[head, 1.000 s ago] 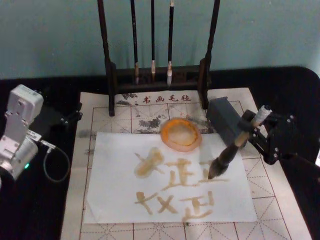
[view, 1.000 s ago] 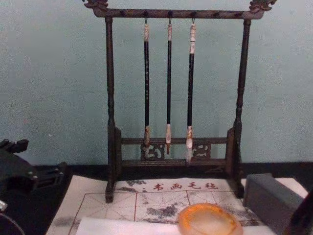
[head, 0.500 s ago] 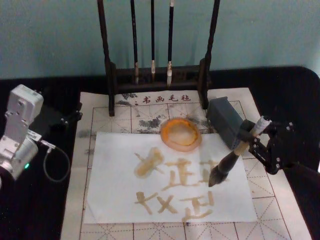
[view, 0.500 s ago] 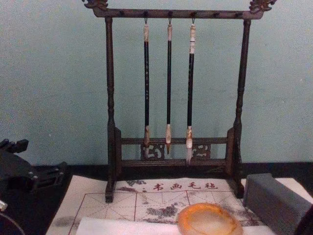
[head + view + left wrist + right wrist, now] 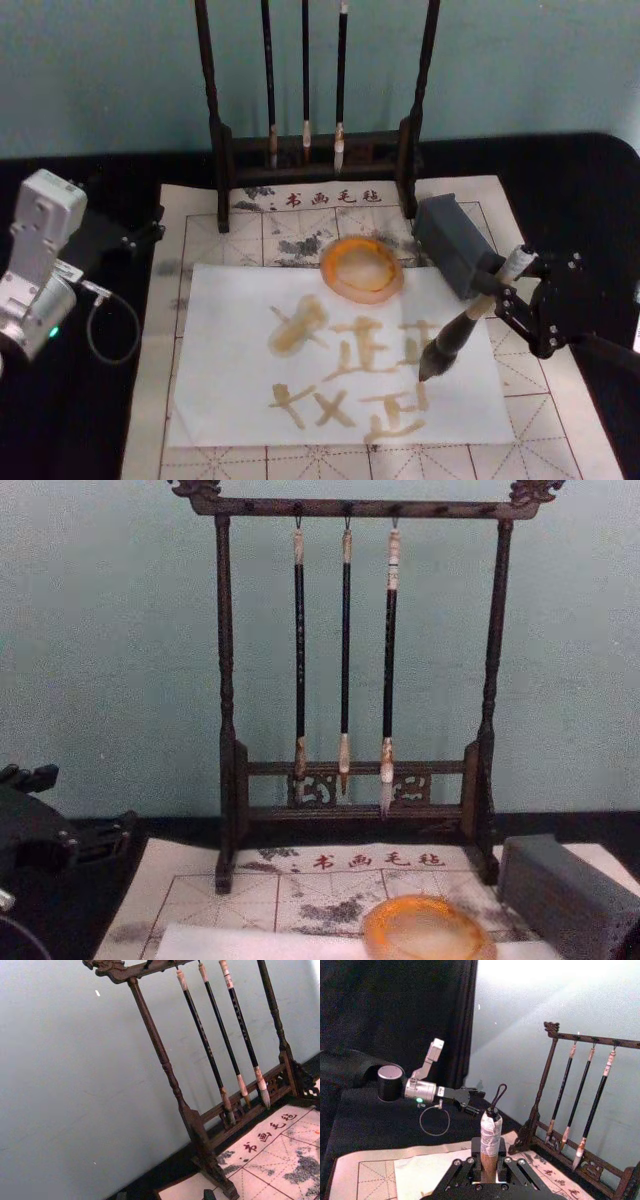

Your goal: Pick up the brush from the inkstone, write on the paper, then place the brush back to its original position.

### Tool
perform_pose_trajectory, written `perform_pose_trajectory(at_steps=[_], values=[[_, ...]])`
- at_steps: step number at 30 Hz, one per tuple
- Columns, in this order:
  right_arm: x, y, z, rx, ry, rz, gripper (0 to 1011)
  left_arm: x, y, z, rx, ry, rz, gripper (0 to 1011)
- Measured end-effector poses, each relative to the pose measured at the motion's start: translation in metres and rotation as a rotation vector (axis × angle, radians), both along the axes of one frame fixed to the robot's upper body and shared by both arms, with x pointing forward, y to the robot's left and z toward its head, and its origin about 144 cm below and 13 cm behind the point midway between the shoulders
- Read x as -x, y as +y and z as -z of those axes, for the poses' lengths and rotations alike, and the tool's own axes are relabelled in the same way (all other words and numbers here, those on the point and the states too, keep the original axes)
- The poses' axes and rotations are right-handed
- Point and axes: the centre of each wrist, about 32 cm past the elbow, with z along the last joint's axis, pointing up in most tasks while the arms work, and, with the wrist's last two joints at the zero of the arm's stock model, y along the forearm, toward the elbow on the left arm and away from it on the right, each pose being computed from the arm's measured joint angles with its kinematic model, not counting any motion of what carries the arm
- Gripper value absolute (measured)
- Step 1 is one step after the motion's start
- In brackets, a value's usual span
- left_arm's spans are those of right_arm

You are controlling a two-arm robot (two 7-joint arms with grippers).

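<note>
My right gripper (image 5: pixel 500 290) is shut on the pale handle of the brush (image 5: pixel 462 330), which slants down to the left with its dark tip over the right part of the paper (image 5: pixel 230 330). The white sheet carries several tan brushed marks. On the sheet's far edge sits the round orange-rimmed inkstone (image 5: pixel 361 267), which also appears low in the chest view (image 5: pixel 425 930). In the right wrist view the brush's wrapped end (image 5: pixel 491 1137) stands up between the closed jaws. My left arm (image 5: pixel 40 260) is parked far left, off the mat.
A dark wooden rack (image 5: pixel 315 140) with three slim hanging brushes (image 5: pixel 345 650) stands behind the beige grid mat (image 5: pixel 540 400). A grey rectangular block (image 5: pixel 450 245) lies right of the inkstone, close to my right gripper. A black cloth covers the table around the mat.
My right gripper has carried the brush toward the near edge of the paper, the tip sliding down from the upper row of marks toward the lower right mark. The left arm stayed still.
</note>
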Motion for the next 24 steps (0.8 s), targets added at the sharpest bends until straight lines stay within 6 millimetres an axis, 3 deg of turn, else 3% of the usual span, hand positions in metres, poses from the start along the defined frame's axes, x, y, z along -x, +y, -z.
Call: perform_pose_trajectory(at_steps=[24], values=[[-0.0001,0.0008,0.0037,0.011,0.01,-0.001,187,0.0,0.0,0.0,0.0,0.0,0.0,1001]])
